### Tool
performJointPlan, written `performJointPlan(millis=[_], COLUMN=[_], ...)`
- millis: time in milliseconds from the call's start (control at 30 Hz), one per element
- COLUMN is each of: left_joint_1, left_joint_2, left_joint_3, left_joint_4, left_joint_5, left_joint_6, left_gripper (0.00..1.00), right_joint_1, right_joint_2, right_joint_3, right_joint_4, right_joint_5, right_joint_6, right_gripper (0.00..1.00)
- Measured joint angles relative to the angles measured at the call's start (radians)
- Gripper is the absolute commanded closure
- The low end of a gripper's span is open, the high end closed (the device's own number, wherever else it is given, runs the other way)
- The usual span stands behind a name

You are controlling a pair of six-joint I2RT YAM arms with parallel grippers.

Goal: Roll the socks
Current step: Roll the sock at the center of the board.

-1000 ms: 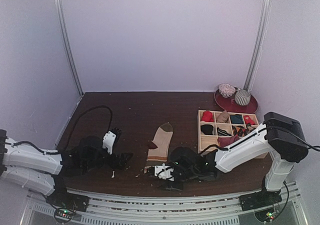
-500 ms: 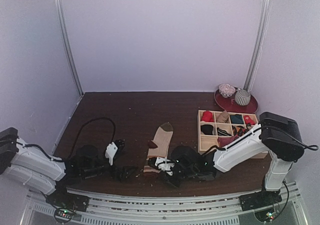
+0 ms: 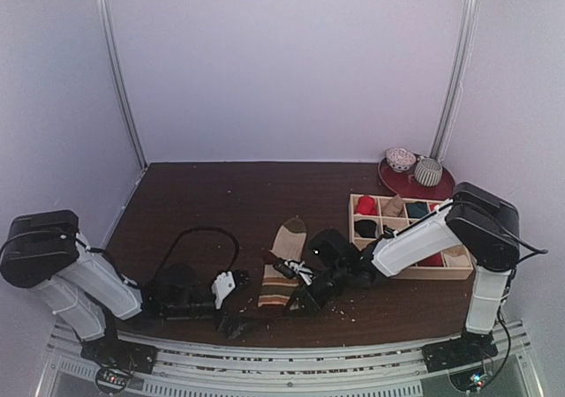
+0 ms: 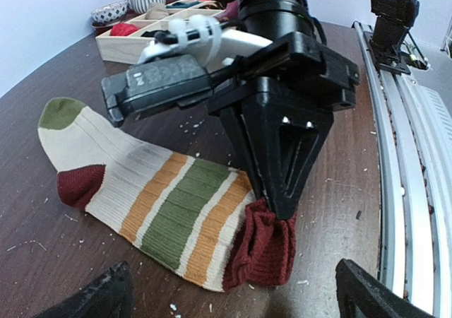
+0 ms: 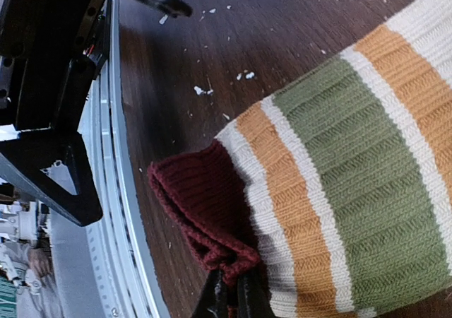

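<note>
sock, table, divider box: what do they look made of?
Sock: ribbed knit fabric, matte; ribs and stitch rows show, fibre unclear.
Table: dark brown wood-grain surface, slight sheen; solid wood or laminate, cannot tell.
Box: pale, bare-looking wood, thin divider slats.

one striped sock [image 4: 162, 212], a patterned bowl and a striped cup, one red plate [image 3: 424, 191] and one wooden divided box [image 3: 446, 273].
</note>
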Motion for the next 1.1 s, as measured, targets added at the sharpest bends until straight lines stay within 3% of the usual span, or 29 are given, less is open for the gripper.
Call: performJointPlan(millis=[267, 500, 633, 733, 867, 1000, 1100], left_joint_1=[-0.061, -0.099, -0.099, -0.099, -0.100, -0.098, -0.096], left_joint_2=[0.116, 0.217, 0.249, 0.252, 0.253, 0.253, 0.254], left_joint_3=[0.077, 0.161, 0.182, 0.178, 0.170, 0.170, 0.170], left_joint_4=[-0.005, -0.068, -0.064, -0.049, -0.034, -0.035, -0.036], left_joint_5=[0.064, 0.085, 0.070, 0.054, 0.041, 0.031, 0.026], left_joint_6=[0.031, 0.029, -0.003, -0.037, -0.069, -0.093, -0.105], left_gripper=[0.16, 0.46, 0.43, 0.47, 0.63, 0.94, 1.00], right_joint_1=[-0.029, -0.031, -0.031, -0.031, -0.031, -0.031, -0.031], right_joint_2=[0.019, 0.024, 0.025, 0.025, 0.025, 0.025, 0.024], right_joint_3=[0.017, 0.025, 0.025, 0.025, 0.025, 0.025, 0.025], right_joint_4=[-0.055, -0.068, -0.072, -0.074, -0.075, -0.082, -0.090], right_joint_5=[-0.089, -0.100, -0.104, -0.104, -0.105, -0.107, -0.115], right_joint_6=[0.033, 0.033, 0.033, 0.030, 0.026, 0.015, 0.007], right_gripper=[0.96, 0.96, 0.96, 0.95, 0.94, 0.92, 0.91])
